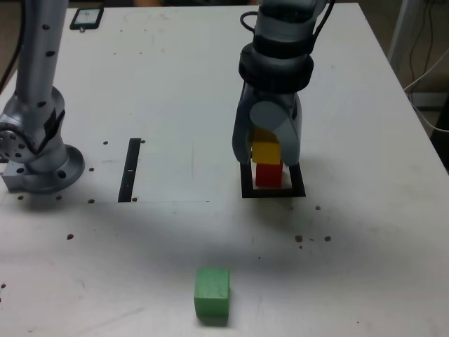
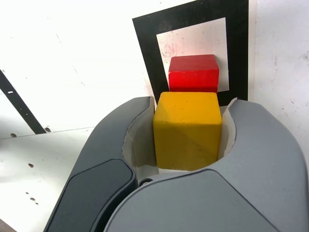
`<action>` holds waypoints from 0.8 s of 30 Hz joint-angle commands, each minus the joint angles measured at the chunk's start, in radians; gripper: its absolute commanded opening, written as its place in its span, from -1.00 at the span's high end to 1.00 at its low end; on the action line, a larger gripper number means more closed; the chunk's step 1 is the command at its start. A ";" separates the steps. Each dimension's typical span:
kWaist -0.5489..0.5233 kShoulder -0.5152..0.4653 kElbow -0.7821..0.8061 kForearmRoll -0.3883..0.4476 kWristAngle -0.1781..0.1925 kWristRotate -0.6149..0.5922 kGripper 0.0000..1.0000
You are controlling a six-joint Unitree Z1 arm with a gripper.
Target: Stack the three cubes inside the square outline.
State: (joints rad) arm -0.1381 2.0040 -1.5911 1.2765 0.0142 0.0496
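My gripper [image 1: 267, 156] hangs over the square outline [image 1: 298, 191], shut on the yellow cube [image 1: 265, 149]. Inside the outline stands the red cube [image 1: 269, 174], and the yellow cube rests on or just above its top face. In the wrist view the yellow cube [image 2: 187, 130] fills the space between the two grey jaws of the gripper [image 2: 190, 102]. Beyond it are the red cube [image 2: 193, 72] and the black border of the square outline [image 2: 145, 58]. The green cube [image 1: 212, 293] lies alone near the front edge, towards the exterior view's left of the outline.
A thin black strip [image 1: 130, 170] lies flat on the table at the exterior view's left of the outline. The arm's base [image 1: 35, 154] stands at the far left. A dark phone [image 1: 86, 17] lies at the back left. Small holes dot the white tabletop [image 1: 365, 105].
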 commanded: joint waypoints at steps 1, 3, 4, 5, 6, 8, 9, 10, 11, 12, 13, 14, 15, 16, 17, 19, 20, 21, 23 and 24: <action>0.000 0.007 0.010 -0.009 0.000 -0.005 0.63; 0.001 0.010 0.015 -0.016 0.003 -0.007 0.60; 0.001 0.012 0.017 -0.018 0.005 -0.007 0.58; 0.002 0.013 0.018 -0.020 0.006 -0.007 0.57; 0.002 0.015 0.020 -0.022 0.008 -0.007 0.56; 0.003 0.018 0.023 -0.025 0.009 -0.007 0.52; 0.003 0.019 0.024 -0.027 0.008 -0.007 0.51; 0.003 0.020 0.025 -0.029 0.008 -0.007 0.49; 0.003 0.020 0.025 -0.031 0.007 -0.007 0.45; 0.004 0.021 0.026 -0.032 0.007 -0.007 0.41; 0.004 0.022 0.026 -0.033 0.006 -0.007 0.36; 0.005 0.022 0.027 -0.034 0.006 -0.007 0.31; 0.006 0.023 0.029 -0.035 0.006 -0.007 0.23; 0.006 0.024 0.030 -0.035 0.006 -0.007 0.15; 0.007 0.025 0.032 -0.035 0.006 -0.007 0.05; 0.009 0.026 0.035 -0.037 0.008 -0.007 -0.19; 0.009 0.025 0.036 -0.038 0.009 -0.007 -0.30; 0.009 0.025 0.037 -0.040 0.010 -0.007 -0.41; 0.009 0.023 0.039 -0.043 0.012 -0.007 -0.58; 0.009 0.022 0.040 -0.044 0.013 -0.007 -0.64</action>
State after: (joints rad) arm -0.1308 2.0259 -1.5534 1.2363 0.0248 0.0445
